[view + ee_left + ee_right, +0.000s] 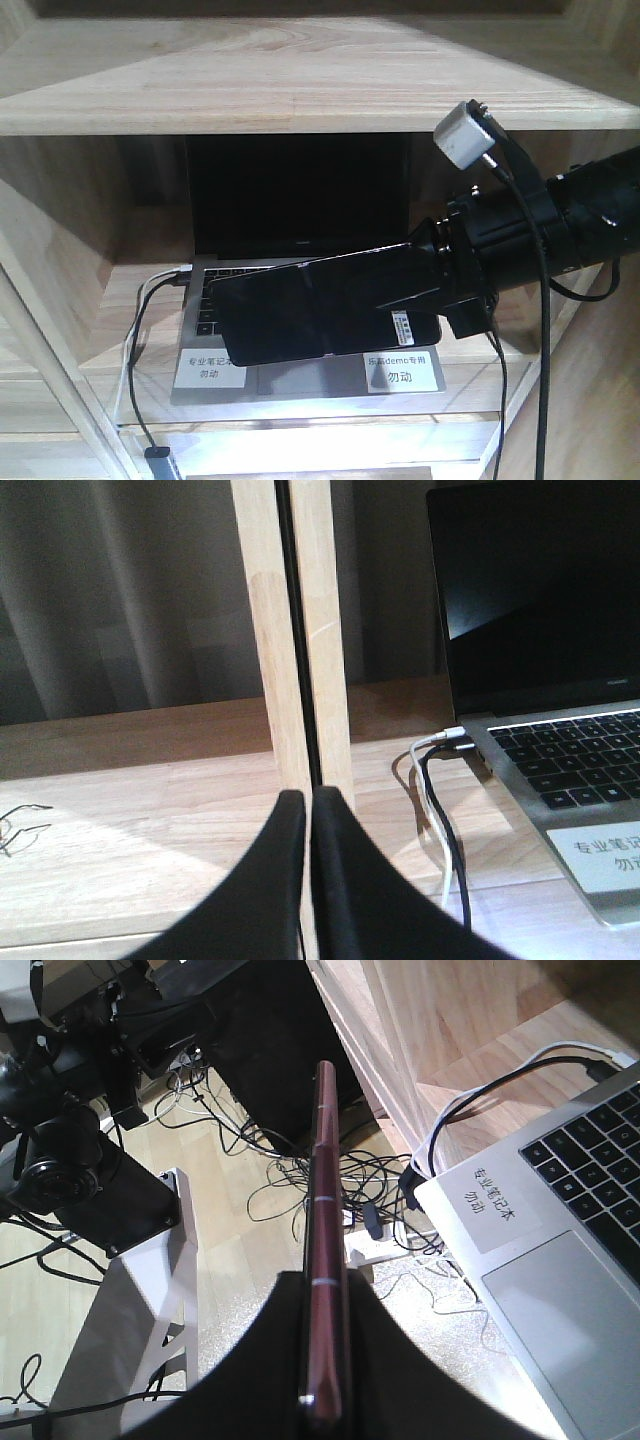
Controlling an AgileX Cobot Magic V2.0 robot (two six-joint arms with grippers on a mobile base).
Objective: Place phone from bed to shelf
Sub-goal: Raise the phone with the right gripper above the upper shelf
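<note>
Front view: the phone (290,315) is held roughly flat, tilted slightly up to the right, above the keyboard of an open laptop (300,185) that sits on a lower board of the shelf (300,100). Whether the phone touches the laptop cannot be told here. It hides most of the keyboard. Its right end is covered by the black fingers of the right hand (322,1282), so the grip itself is hard to read from the front. A seam crosses the phone's middle.

Right wrist view: shows what the front view does not. The phone is seen edge-on, with its rose-gold edge towards the lens, and the right hand is clamped on it, one black finger on each face. The near end is cut off by the frame. To the right are the laptop's trackpad and a white label (492,1205). Below, the floor (240,1260) carries tangled cables (330,1175). The gear at upper left is too dark to identify.

Left wrist view: the left hand (307,800) is closed, its fingers pressed together with nothing between them. It faces an upright post (300,630) of the shelf, with the laptop's left edge and two plugged-in leads (440,820) to the right. A small wire-like item at far left is cut off and unclear. The phone does not appear in this view.
</note>
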